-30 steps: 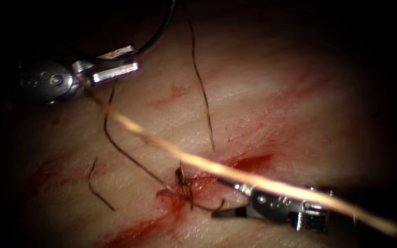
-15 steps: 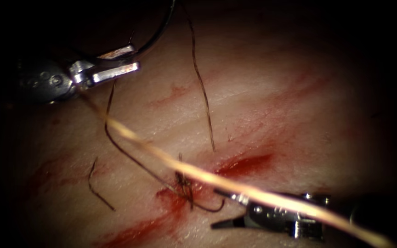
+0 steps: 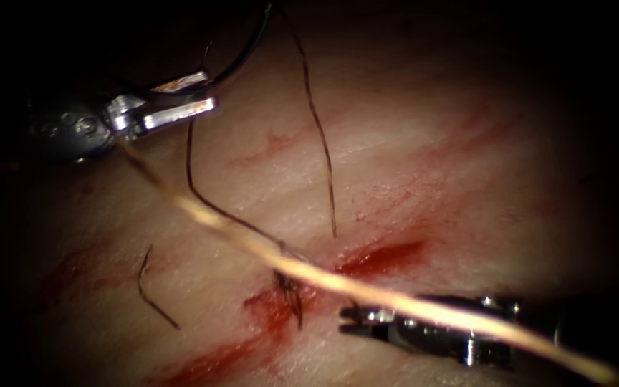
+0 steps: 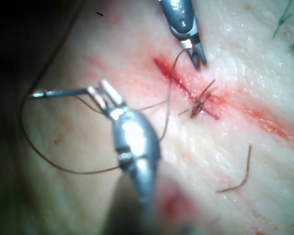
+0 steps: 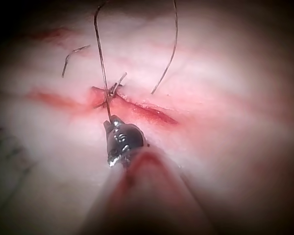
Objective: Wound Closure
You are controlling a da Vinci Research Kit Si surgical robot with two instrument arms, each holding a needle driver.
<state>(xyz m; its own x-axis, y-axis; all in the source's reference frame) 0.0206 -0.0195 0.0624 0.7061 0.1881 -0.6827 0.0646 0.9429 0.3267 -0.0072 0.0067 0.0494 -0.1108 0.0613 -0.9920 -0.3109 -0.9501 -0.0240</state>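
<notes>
Over the last second the right claw (image 3: 349, 320), just right of the knot (image 3: 288, 290) on the cut (image 3: 377, 258), has gone from spread jaws to clenched jaws, and the small loop of thread (image 3: 202, 201) that lay beside its tips a second ago is gone from the tissue (image 3: 431, 165). The dark strand running from the knot up toward the left claw (image 3: 205, 93) now stands straighter and closer to the cut than it did, where it earlier sagged in a wide bow to the left. The left claw has stayed in place, well up and left of the cut, clamped on the curved needle (image 3: 248, 54), which is clear of the tissue; the grip looks near one end of the curve, though the far part of the needle runs into shadow and its tip cannot be made out. In the right wrist view the thread (image 5: 102, 63) ends at the right claw's (image 5: 109, 122) tips, so it appears to grasp the thread. A cut end of thread (image 3: 153, 290) lies loose left of the cut, and another free strand (image 3: 320, 143) rises from just above it, its upper end lost in the dark. Red fluid (image 3: 266, 315) marks the cut.
</notes>
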